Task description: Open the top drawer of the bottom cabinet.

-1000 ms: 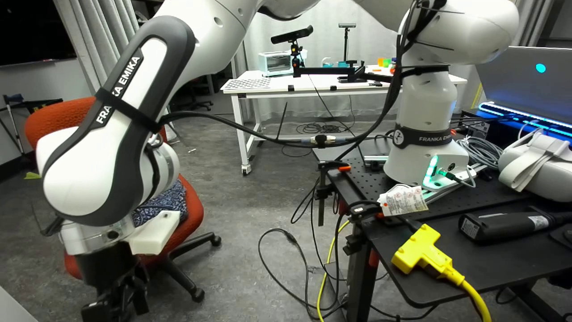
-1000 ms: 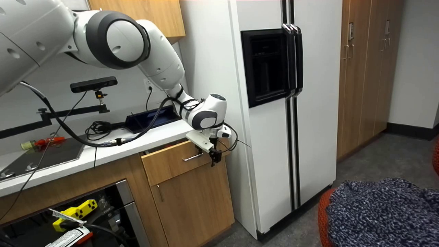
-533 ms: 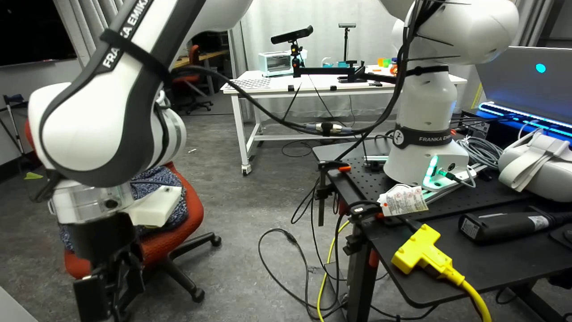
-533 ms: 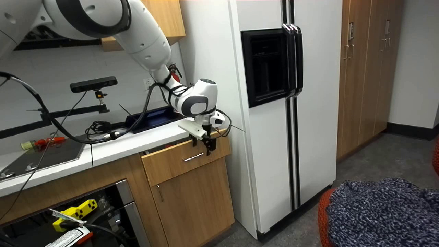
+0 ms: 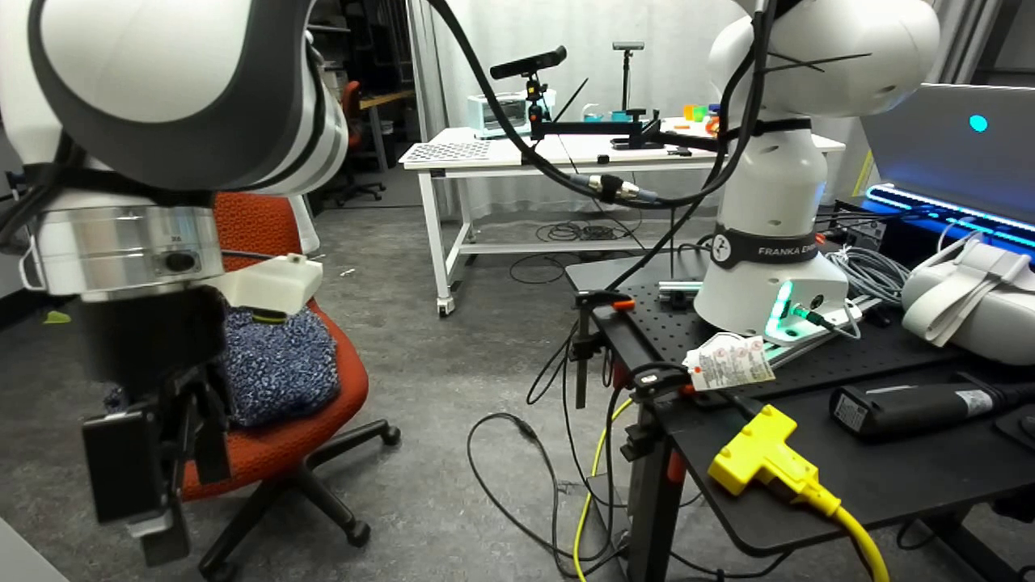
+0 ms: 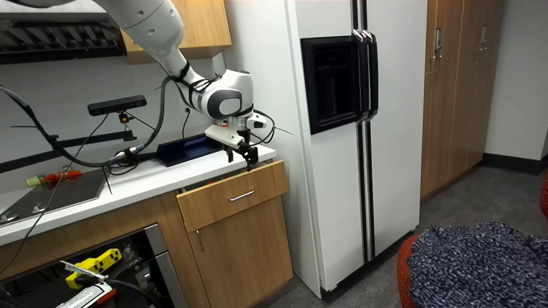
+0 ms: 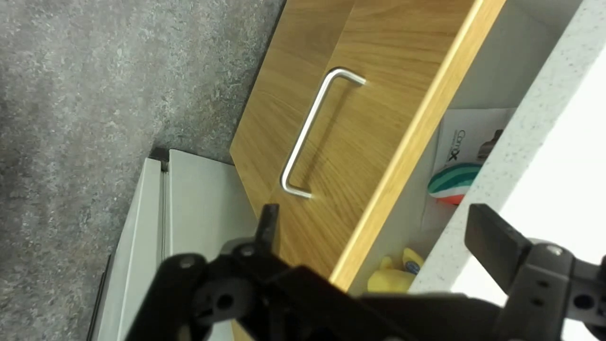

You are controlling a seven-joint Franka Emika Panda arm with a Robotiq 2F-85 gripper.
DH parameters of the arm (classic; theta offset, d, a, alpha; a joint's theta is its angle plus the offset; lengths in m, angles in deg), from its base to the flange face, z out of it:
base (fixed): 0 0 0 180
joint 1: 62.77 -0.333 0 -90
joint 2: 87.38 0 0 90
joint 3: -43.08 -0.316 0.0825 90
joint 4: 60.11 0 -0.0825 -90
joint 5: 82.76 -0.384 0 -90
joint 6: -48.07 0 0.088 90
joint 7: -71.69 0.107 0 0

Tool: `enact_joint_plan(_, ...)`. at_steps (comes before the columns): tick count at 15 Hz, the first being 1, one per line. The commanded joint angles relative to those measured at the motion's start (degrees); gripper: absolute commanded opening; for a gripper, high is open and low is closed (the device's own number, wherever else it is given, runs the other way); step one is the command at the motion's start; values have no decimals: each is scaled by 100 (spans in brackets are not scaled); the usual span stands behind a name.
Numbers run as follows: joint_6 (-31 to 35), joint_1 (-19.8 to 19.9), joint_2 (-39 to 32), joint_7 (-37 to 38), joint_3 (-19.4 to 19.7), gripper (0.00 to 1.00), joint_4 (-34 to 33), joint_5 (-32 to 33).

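Drawer (image 6: 220, 207): under the counter (image 6: 184, 173), at its end beside the fridge (image 6: 334, 179), and already partly out. In the wrist view we see a strip of its inside between the rim (image 7: 421, 130) and the counter, with a white packet (image 7: 478, 125), a striped thing (image 7: 454, 177) and a yellow thing (image 7: 389, 280). Nothing grips the handle (image 7: 309, 127). We judge the job only slightly begun.

Risks, as we see them. Chief one: shoving it shut. One jaw lies over the outer side of the rim, the other over the counter, so a low inward sweep could bring the outer jaw against the wood. Straight down looks poor too; the inner jaw would likely strike the counter. More pull is wanted, but a pinch on the smooth rim might slip. Sideways drift could meet the fridge, and the slack cable (image 5: 610, 189) might snag.

Pose: in an exterior view the arm (image 6: 158, 38) slants down from upper left, wrist (image 6: 229, 100) above the drawer, jaws pointing down, spread wide, holding nothing. The lower tip overlaps the rim from there; touching or apart, we cannot tell.
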Motion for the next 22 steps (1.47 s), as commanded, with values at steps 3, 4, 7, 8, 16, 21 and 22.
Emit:
enact_joint_plan(3, -133, -129, 192, -28, -22, 100, 296, -83)
enact_joint_plan(4, -149, -140, 194, -27, -24, 100, 324, -83)
enact_joint_plan(7, -201, -227, -281, -18, 73, 100, -115, 63)
enact_joint_plan(8, -207, -244, -341, -15, 69, 100, -164, 72)
enact_joint_plan(16, -477, -484, -1147, 81, 117, 100, -1029, 307)
enact_joint_plan(21, -776, -507, -1212, 174, 381, 100, -1242, 549)
enact_joint_plan(22, -816, -500, -1200, 189, 433, 100, -1246, 569)
